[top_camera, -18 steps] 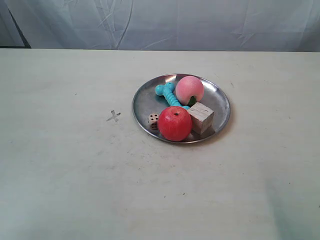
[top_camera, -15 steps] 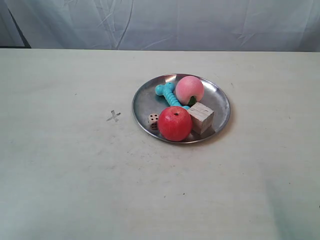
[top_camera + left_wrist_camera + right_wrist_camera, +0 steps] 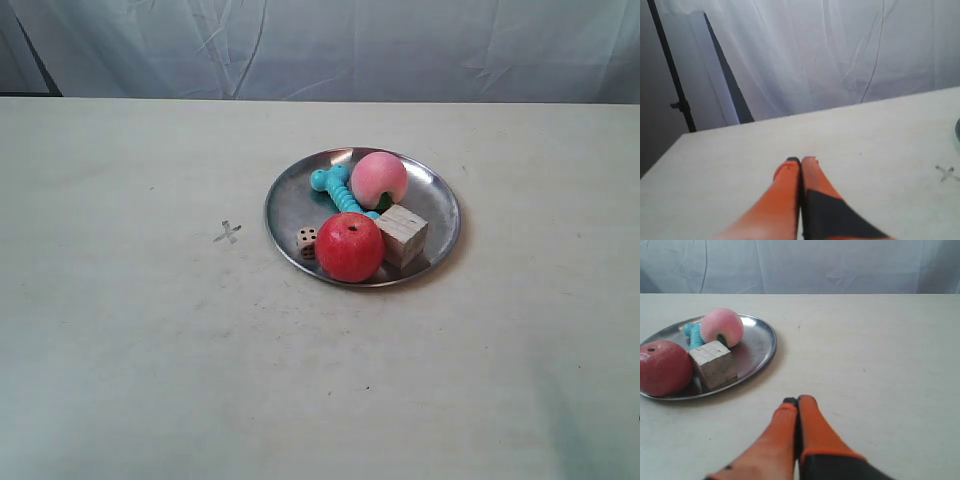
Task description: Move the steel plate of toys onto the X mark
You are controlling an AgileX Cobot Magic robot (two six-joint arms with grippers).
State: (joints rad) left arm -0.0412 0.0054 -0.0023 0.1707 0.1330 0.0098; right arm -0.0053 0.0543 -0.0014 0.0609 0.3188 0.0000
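Note:
The steel plate (image 3: 290, 200) sits on the pale table right of centre in the exterior view. It holds a red apple (image 3: 350, 247), a pink peach (image 3: 379, 179), a turquoise bone piece (image 3: 335, 187), a wooden cube (image 3: 402, 235) and a small die (image 3: 306, 242). The grey X mark (image 3: 228, 233) lies on bare tabletop just left of the plate. No arm shows in the exterior view. My left gripper (image 3: 801, 160) is shut and empty, with the X mark (image 3: 946, 173) off to its side. My right gripper (image 3: 798, 400) is shut and empty, a short way from the plate (image 3: 760, 347).
A white curtain (image 3: 400, 45) hangs behind the table's far edge. A dark pole (image 3: 670, 70) stands beyond the table corner in the left wrist view.

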